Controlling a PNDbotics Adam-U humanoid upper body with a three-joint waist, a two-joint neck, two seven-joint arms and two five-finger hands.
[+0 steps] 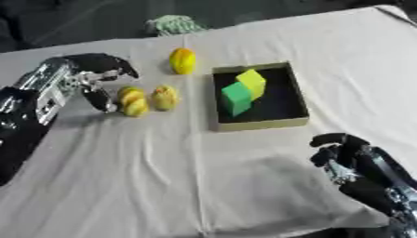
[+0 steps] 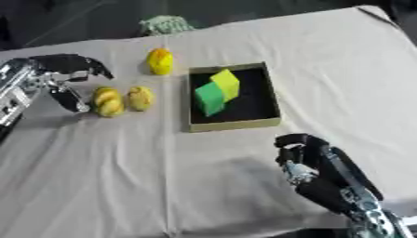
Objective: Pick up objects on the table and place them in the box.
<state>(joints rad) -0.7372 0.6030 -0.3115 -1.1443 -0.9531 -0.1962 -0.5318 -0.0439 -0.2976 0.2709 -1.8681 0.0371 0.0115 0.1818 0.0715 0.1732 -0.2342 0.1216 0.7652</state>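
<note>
Worktop (image 1: pixel 163 176) covered in pale cloth. Shallow box (image 1: pixel 259 122) sits on it. Left of the box, two yellow lumpy fruits (image 1: pixel 133 102) (image 1: pixel 165 97) side by side; a yellow-orange one (image 1: pixel 182 61) beyond them. A pale green thing (image 1: pixel 174 24) lies at the far edge.

Both head eyes look steeply down at the grey cloth-covered counter (image 1: pixel 244 186) from close range, sharing almost the whole scene, slightly offset sideways.

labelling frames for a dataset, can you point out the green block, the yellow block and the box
green block (image 1: pixel 235 95), left eye view, on its front face
yellow block (image 1: pixel 252 81), left eye view, on its top face
box (image 1: pixel 262 122), left eye view, on its near wall
</note>
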